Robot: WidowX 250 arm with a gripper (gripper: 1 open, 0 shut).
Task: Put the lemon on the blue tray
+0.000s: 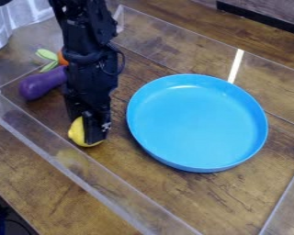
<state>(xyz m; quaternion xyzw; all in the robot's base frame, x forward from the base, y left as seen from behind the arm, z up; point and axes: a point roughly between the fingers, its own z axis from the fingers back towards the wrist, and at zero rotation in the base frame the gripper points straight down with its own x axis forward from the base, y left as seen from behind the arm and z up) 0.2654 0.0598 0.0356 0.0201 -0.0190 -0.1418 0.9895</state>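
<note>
The lemon (77, 131) is a small yellow oval low on the wooden table, left of the blue tray (197, 120). My black gripper (88, 128) reaches straight down over it with its fingers shut on the lemon; only the lemon's left side shows past the fingers. The round blue tray lies empty to the right, its near rim a short gap from the gripper.
A purple eggplant (40, 84) and an orange carrot with a green top (54, 57) lie behind and left of the arm. A clear plastic wall (39, 138) runs along the table's left and front edges.
</note>
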